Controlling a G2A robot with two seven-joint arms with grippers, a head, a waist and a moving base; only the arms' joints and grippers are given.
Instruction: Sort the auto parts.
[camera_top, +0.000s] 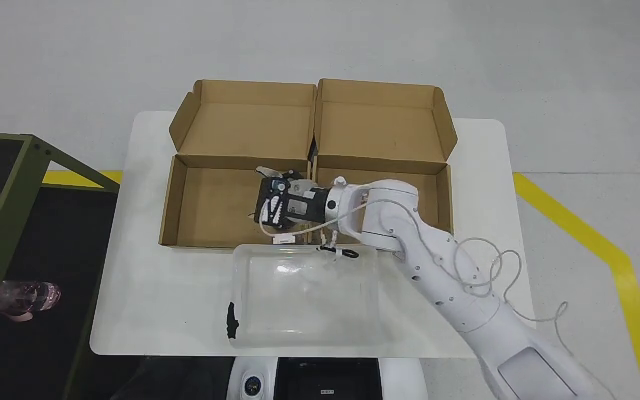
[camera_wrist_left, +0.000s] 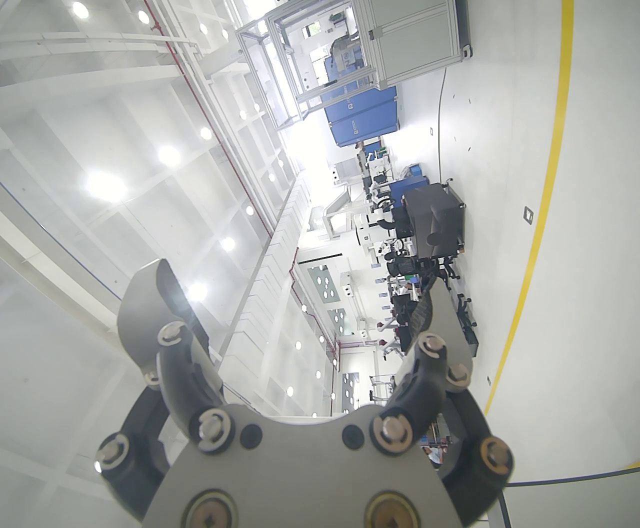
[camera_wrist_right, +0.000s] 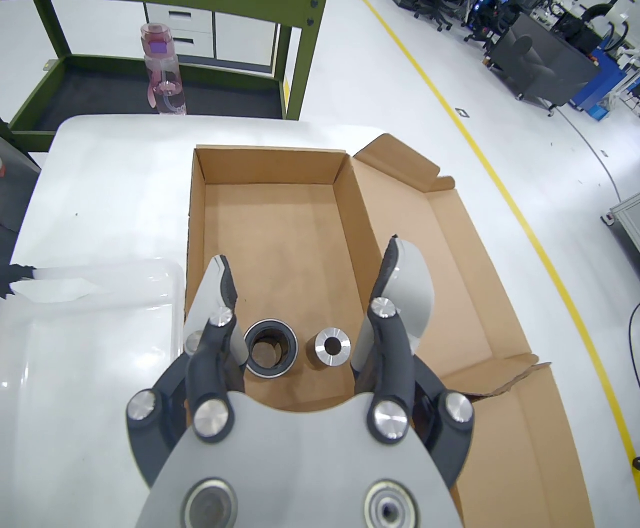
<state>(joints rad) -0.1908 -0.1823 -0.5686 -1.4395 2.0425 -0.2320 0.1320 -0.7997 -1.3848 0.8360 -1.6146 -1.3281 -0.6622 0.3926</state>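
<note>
My right gripper (camera_wrist_right: 307, 252) hangs open over the near end of the left cardboard box (camera_wrist_right: 275, 225). Beneath it, on the box floor, stand two parts side by side: a dark ring-shaped bushing (camera_wrist_right: 270, 350) and a smaller silver metal cylinder (camera_wrist_right: 332, 347) with a bore. Both lie between the spread fingers, untouched. From above, the right gripper (camera_top: 262, 198) sits over the right end of the left box (camera_top: 205, 205), hiding the parts. My left gripper (camera_wrist_left: 300, 280) is open, holds nothing, and points up at the hall ceiling.
A second open cardboard box (camera_top: 430, 190) adjoins the first on the right. A clear plastic bin (camera_top: 300, 300) sits at the table's front edge, close beside the gripper. A pink water bottle (camera_wrist_right: 165, 75) stands on a green rack (camera_top: 30, 190) off the table's left.
</note>
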